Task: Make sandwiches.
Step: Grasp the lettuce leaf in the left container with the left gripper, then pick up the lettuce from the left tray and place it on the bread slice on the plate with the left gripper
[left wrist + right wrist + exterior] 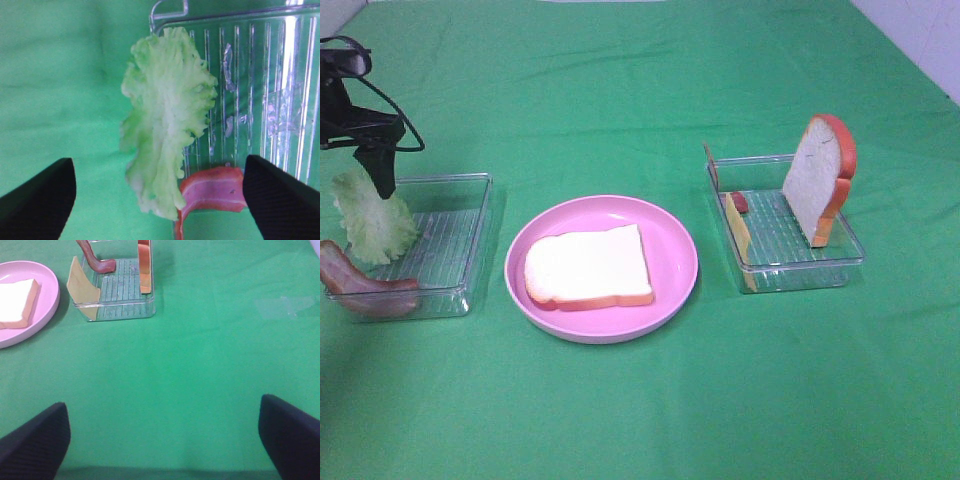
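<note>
One white bread slice [588, 266] with an orange-brown crust lies flat on the round pink plate [670, 225]. A pale green lettuce leaf [368, 222] leans at the left edge of the left clear tray [460, 235], with a reddish bacon strip [365, 288] at its front corner. My left gripper [382, 182] hangs open just above the lettuce. In the left wrist view the gripper [157, 162] straddles the lettuce [167, 130], with the bacon [215, 190] beside it. A second bread slice [820, 180] stands upright in the right tray [800, 262], with yellow cheese [738, 236] and another bacon strip [710, 165]. My right gripper [162, 404] is open and empty over bare cloth.
A green cloth [640, 90] covers the whole table. The right wrist view shows the right tray [120, 310], the cheese [82, 287] and the plate's edge [47, 305] ahead of the gripper. A white wall edge [920, 35] shows at the far right.
</note>
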You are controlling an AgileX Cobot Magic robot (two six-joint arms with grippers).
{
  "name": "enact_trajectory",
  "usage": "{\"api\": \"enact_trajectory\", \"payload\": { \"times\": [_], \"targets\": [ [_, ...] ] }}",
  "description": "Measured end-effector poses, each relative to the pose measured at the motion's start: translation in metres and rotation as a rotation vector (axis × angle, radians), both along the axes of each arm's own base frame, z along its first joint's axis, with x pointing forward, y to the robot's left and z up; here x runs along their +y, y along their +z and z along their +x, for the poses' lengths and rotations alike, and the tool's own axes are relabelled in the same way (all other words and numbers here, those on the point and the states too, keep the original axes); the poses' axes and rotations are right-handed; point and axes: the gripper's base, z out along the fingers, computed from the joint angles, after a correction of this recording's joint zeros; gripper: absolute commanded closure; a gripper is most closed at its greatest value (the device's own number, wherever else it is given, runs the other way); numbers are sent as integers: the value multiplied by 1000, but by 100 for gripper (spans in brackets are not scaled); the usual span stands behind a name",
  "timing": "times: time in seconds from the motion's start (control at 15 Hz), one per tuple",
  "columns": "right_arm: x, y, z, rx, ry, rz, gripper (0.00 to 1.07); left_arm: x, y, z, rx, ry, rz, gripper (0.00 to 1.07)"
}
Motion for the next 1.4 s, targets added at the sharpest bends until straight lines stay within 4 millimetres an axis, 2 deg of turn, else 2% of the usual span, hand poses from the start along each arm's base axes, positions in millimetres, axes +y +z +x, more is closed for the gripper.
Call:
{"api": "enact_trajectory", "payload": {
  "times": [0.13, 0.4, 0.47, 0.6, 0.73, 0.8, 1.2, 1.27, 1.33, 1.4],
  "targets": [
    [0, 0, 0, 0, 0, 0, 9, 0, -11, 1, 24, -3, 1, 24],
    [0, 0, 0, 0, 0, 0, 9, 0, -17, 4, 27, -7, 1, 38],
    [0, 0, 0, 0, 0, 0, 9, 0, -18, 5, 11, -7, 1, 55],
    [0, 0, 0, 0, 0, 0, 9, 0, -18, 6, 0, -7, 0, 73],
    [0, 0, 0, 0, 0, 0, 9, 0, -18, 7, -8, -7, 0, 101],
    [0, 0, 0, 0, 0, 0, 9, 0, -18, 7, -8, -7, 0, 107],
    [0, 0, 0, 0, 0, 0, 9, -2, -12, 6, -21, 1, -23, 107],
    [0, 0, 0, 0, 0, 0, 9, -5, 2, 4, -51, 4, -42, 107],
    [0, 0, 0, 0, 0, 0, 9, -6, 7, 3, -63, 3, -46, 107],
    [0, 0, 0, 0, 0, 0, 9, -15, 37, -3, -129, -7, -72, 107]
  ]
}}
